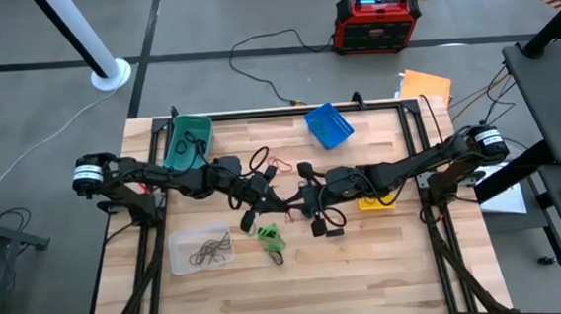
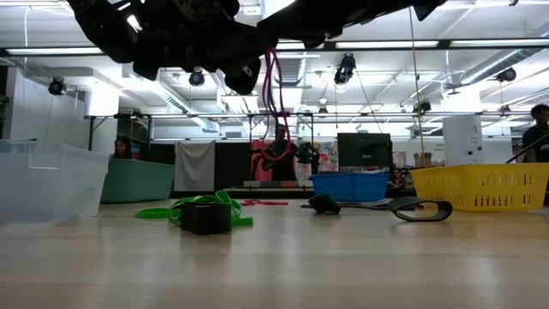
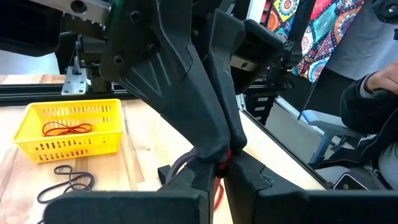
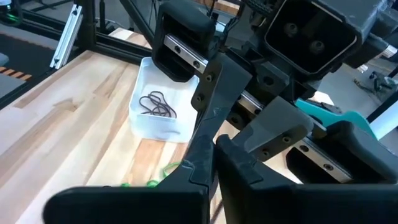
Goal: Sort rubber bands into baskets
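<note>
Both grippers meet above the middle of the table. My left gripper (image 1: 271, 192) is shut on a bunch of red rubber bands (image 2: 274, 86) that hangs below it. My right gripper (image 1: 295, 198) is shut tip to tip against it. Green bands (image 1: 271, 237) lie around a small black block (image 2: 206, 217). Black bands (image 1: 329, 218) lie flat on the table. The clear basket (image 1: 200, 250) holds dark bands. The teal basket (image 1: 188, 139), the blue basket (image 1: 329, 125) and the yellow basket (image 3: 68, 134), which holds a red band, stand on the table. My left gripper pinches the red bands at their upper end (image 3: 219, 163) between its two fingertips, coming in nearly level from the table's left. The bands hang slack below, clear of the table. My right gripper comes in from the table's right, and its shut fingertips (image 3: 227, 146) meet the same red spot. How much of the bunch they have is hidden by the fingers.
A loose red band (image 1: 279, 164) lies on the far side of the grippers. The yellow basket sits mostly under my right arm. Bare wood lies along the near edge (image 1: 349, 291). People show in the room beyond the table.
</note>
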Controlling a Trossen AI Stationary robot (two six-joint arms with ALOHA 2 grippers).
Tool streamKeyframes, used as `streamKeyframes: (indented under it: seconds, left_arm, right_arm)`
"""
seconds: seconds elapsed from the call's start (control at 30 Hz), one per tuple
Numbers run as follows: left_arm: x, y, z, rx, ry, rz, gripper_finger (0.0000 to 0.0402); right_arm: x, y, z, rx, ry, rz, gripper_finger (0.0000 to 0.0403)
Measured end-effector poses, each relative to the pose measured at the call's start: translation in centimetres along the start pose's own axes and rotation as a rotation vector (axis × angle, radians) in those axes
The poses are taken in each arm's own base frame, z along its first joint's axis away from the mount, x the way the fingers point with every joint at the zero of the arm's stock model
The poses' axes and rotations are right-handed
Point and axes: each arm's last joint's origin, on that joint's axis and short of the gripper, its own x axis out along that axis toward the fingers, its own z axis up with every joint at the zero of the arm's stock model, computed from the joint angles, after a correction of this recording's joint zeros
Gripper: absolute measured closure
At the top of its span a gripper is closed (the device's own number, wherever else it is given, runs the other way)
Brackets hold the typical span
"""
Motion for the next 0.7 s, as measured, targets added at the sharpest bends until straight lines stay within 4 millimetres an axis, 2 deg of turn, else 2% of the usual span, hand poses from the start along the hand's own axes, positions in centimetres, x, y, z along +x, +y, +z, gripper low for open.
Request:
streamKeyframes:
  seconds: [0.7]
  left_arm:
    - [0.03,0.05,-0.11,-0.082,0.016,0.015,0.0393]
  right_arm:
    - [-0.11,-0.41,0.92,-0.073,-0.091,-0.069,0.0394]
